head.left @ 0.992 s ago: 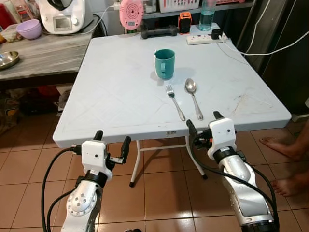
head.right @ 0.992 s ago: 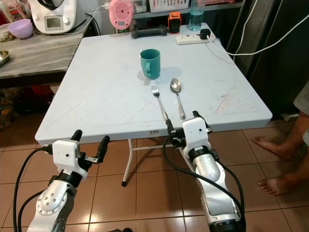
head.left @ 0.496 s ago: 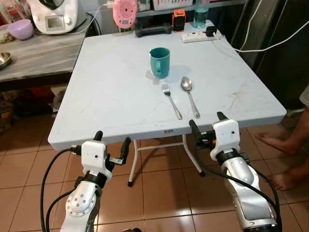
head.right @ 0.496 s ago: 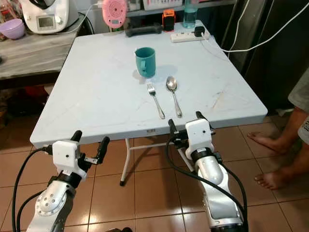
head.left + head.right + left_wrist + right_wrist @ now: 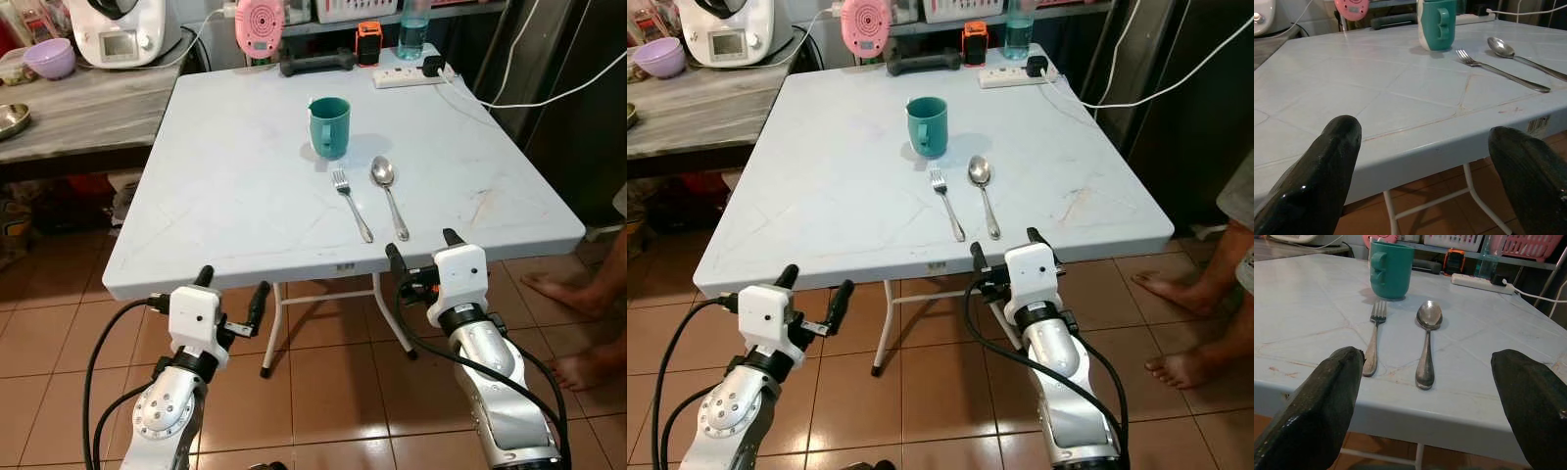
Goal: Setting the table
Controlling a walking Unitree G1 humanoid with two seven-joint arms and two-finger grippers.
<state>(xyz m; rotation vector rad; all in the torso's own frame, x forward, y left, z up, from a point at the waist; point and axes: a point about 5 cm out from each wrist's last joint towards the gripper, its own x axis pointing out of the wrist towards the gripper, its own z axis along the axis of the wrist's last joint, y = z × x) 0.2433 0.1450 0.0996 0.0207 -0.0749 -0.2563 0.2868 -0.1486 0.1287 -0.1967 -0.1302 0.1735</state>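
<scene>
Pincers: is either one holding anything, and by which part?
Nothing is held. The left pincer and right pincer are both open, short of the table.

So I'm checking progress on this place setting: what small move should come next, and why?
Probably ease the right gripper forward over the white table's edge toward the steel spoon: its fingers stand open just short of the handle, beside the steel fork.

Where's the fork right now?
The fork lies on the white table, just left of the spoon and in front of the teal mug, ahead of the right gripper.
</scene>
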